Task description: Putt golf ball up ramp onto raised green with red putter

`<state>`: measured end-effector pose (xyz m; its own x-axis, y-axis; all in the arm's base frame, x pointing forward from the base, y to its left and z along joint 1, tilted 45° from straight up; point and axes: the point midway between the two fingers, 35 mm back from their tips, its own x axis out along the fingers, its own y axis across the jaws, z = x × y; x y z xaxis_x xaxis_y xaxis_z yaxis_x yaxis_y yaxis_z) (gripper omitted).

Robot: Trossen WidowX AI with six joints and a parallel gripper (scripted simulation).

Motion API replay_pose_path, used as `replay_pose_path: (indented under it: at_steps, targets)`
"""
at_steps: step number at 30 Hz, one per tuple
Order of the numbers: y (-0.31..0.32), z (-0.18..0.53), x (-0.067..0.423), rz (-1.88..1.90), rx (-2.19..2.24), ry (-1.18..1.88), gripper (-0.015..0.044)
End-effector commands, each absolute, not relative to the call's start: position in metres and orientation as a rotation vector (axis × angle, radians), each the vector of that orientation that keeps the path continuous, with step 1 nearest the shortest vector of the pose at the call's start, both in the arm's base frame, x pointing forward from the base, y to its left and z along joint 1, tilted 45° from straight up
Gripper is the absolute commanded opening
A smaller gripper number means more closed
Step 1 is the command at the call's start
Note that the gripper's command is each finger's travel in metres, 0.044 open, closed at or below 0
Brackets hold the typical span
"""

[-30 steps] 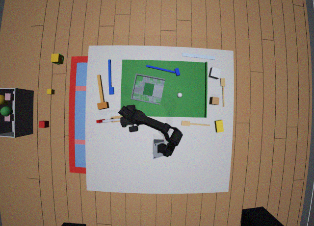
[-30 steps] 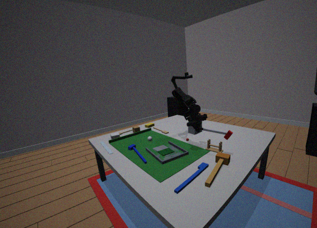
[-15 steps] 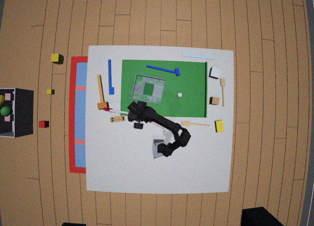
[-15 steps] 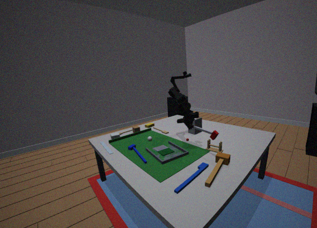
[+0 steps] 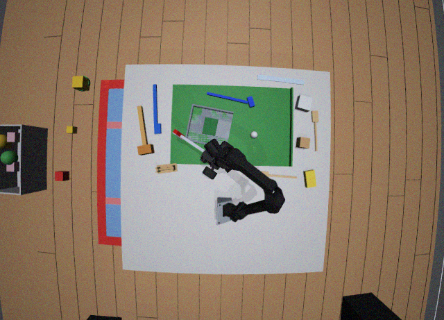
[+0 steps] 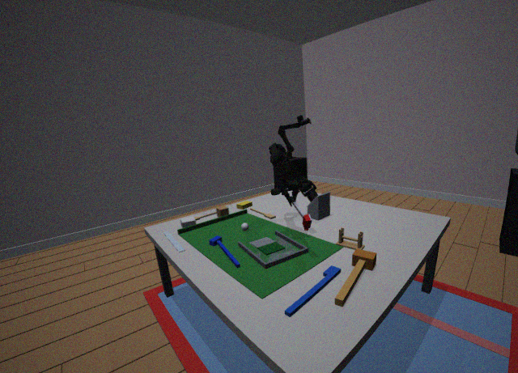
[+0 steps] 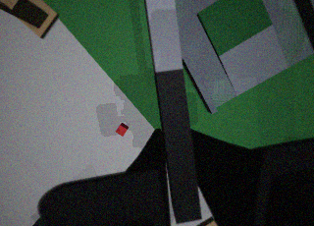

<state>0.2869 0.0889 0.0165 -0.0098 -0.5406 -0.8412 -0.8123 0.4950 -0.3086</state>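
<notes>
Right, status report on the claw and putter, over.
Claw shut on red putter, putter lifted off its stand. Golf ball on the green mat, untouched. Raised green sits between putter head and ball.

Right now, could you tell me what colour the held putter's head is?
Red, on the putter's head; clearest in the top view.

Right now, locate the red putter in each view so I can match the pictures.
Top: red putter angled over the mat's left edge, held by the gripper.
Exterior: hangs below the gripper, red head above the mat's far corner.
Wrist: its shaft runs up the centre; head out of frame.
Shared landmark: the grey-framed raised green.
</notes>
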Motion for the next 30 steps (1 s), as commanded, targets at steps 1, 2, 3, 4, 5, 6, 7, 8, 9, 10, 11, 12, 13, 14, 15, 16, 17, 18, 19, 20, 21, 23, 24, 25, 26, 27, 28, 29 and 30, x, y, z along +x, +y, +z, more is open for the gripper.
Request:
replay_pose_path:
  at_steps: [1, 2, 3, 4, 5, 6, 7, 8, 9, 10, 11, 12, 13, 14, 15, 16, 17, 18, 19, 20, 21, 23, 24, 25, 26, 27, 28, 29, 30]
  targets:
    - [0.071, 0.037, 0.285, 0.202, -1.096, 1.672, 0.0000]
    - [0.066, 0.042, 0.285, 0.173, -1.078, 1.670, 0.0000]
    - [0.061, 0.047, 0.284, 0.145, -1.060, 1.668, 0.0000]
    - [0.057, 0.052, 0.283, 0.116, -1.042, 1.665, 0.0000]
    - [0.052, 0.056, 0.282, 0.088, -1.023, 1.663, 0.0000]
    - [0.047, 0.061, 0.281, 0.060, -1.005, 1.660, 0.0000]
    - [0.043, 0.065, 0.280, 0.032, -0.987, 1.656, 0.0000]
    - [0.038, 0.070, 0.279, 0.004, -0.968, 1.653, 0.0000]
    - [0.034, 0.074, 0.278, -0.024, -0.950, 1.649, 0.0000]
    - [0.029, 0.079, 0.276, -0.052, -0.931, 1.645, 0.0000]
    - [0.024, 0.083, 0.275, -0.080, -0.913, 1.640, 0.0000]
    - [0.020, 0.088, 0.273, -0.108, -0.895, 1.636, 0.0000]
    - [0.015, 0.092, 0.271, -0.136, -0.876, 1.631, 0.0000]
    - [0.011, 0.096, 0.269, -0.163, -0.858, 1.625, 0.0000]
    - [0.006, 0.100, 0.267, -0.191, -0.839, 1.620, 0.0000]
    - [0.002, 0.104, 0.265, -0.218, -0.821, 1.614, 0.0000]
    - [-0.003, 0.108, 0.263, -0.246, -0.802, 1.608, 0.0000]
    - [-0.007, 0.112, 0.260, -0.273, -0.784, 1.601, 0.0000]
    - [-0.011, 0.116, 0.258, -0.300, -0.766, 1.595, 0.0000]
    - [-0.016, 0.120, 0.255, -0.328, -0.747, 1.588, 0.0000]
    - [-0.020, 0.124, 0.252, -0.355, -0.729, 1.580, 0.0000]
    - [-0.028, 0.131, 0.247, -0.405, -0.694, 1.566, 0.0000]
    - [-0.032, 0.135, 0.244, -0.430, -0.677, 1.559, 0.0000]
    - [-0.036, 0.138, 0.241, -0.456, -0.659, 1.551, 0.0000]
    - [-0.040, 0.141, 0.238, -0.481, -0.642, 1.543, 0.0000]
    - [-0.043, 0.145, 0.235, -0.506, -0.624, 1.535, 0.0000]
    - [-0.047, 0.148, 0.231, -0.530, -0.607, 1.526, 0.0000]
    - [-0.051, 0.151, 0.228, -0.555, -0.590, 1.518, 0.0000]
    - [-0.054, 0.154, 0.225, -0.580, -0.572, 1.509, 0.0000]
